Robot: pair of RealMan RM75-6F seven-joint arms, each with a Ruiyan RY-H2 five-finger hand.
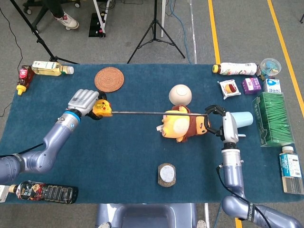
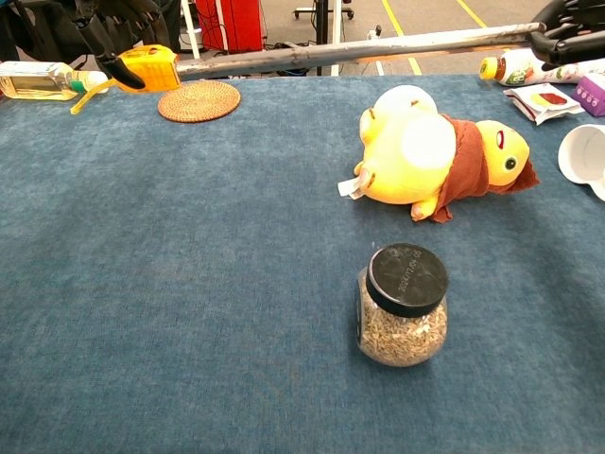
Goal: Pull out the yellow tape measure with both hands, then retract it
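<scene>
Nearest you, the seed jar (image 2: 404,305) with its black lid stands near the table's (image 1: 123,161) front edge. Above the table, the yellow tape measure (image 1: 102,109) is gripped in your left hand (image 1: 84,102), fingers wrapped around the case, forearm angled up from the front left corner. Its blade (image 1: 142,113) runs level across the middle to your right hand (image 1: 221,124), whose dark fingers pinch the tip, wrist straight, arm rising from the front edge. Under the blade lies the yellow plush toy (image 1: 183,127); the woven coaster (image 1: 109,79) sits near the back edge.
</scene>
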